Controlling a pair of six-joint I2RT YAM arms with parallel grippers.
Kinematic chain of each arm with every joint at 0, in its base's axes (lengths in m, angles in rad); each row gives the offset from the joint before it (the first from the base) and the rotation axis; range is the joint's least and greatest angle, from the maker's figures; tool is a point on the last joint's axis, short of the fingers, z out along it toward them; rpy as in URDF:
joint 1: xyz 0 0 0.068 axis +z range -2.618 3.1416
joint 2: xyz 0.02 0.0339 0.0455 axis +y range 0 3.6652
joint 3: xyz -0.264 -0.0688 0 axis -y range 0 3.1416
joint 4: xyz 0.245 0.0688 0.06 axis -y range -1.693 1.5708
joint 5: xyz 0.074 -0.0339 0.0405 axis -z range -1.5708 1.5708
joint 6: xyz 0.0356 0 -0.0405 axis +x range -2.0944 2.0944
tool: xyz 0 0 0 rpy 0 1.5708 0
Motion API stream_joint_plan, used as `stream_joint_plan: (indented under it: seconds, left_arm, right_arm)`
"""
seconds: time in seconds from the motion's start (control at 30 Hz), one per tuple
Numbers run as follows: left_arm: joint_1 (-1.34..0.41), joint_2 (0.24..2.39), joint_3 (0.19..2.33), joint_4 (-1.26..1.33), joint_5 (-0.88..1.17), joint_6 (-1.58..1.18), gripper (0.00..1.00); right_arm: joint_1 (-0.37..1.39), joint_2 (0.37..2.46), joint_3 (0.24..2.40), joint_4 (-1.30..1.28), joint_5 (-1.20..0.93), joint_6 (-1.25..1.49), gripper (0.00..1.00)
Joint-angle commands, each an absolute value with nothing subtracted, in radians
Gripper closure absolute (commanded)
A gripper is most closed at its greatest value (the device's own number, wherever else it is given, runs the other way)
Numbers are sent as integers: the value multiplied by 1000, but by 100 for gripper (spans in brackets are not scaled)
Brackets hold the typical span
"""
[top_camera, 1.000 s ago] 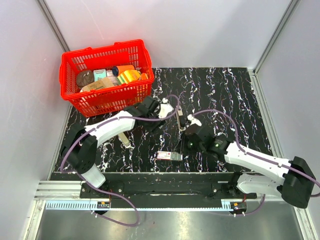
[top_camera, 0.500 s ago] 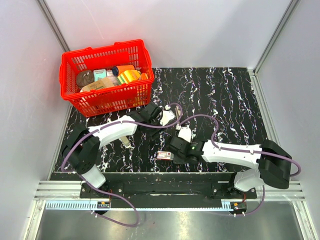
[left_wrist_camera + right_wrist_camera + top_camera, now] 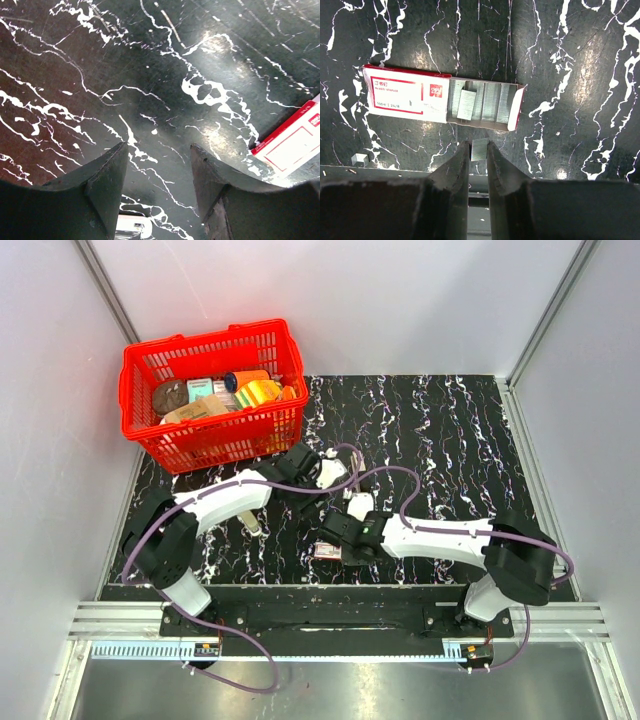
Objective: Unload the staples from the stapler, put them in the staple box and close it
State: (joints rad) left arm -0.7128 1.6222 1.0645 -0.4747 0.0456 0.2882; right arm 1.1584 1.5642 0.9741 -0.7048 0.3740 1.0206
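Staples point(image 3: 480, 150) pinched by the right hand point(image 3: 478, 145) show only in wrist view.

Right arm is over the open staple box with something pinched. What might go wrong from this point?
1. The right gripper pinches the staple strip only at its fingertips. It may slip or snap and land on the table, where a loose fragment lies.
2. The staple box tray looks full, with a skewed strip inside, so a released strip might not seat and could slide out.
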Motion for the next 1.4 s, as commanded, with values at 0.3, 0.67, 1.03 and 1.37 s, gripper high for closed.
stream_joint_plan:
  seconds: [0.3,0.67,1.03,1.37]
  left_arm:
    - [-672,1554,1071,-471,83,288,43]
    - [-667,1552,1077,-474,83,285,43]
    - [-664,1536,1078,-476,101,284,43]
    - [-664,1529,1083,-483,115,282,42]
  right_arm:
    - [1094,1589,1017,-719,359,968,92]
    - [1081,1615,1028,-715,336,957,92]
    - [1078,1617,1016,-723,319,974,91]
    - [1078,1626,1016,-732,310,974,84]
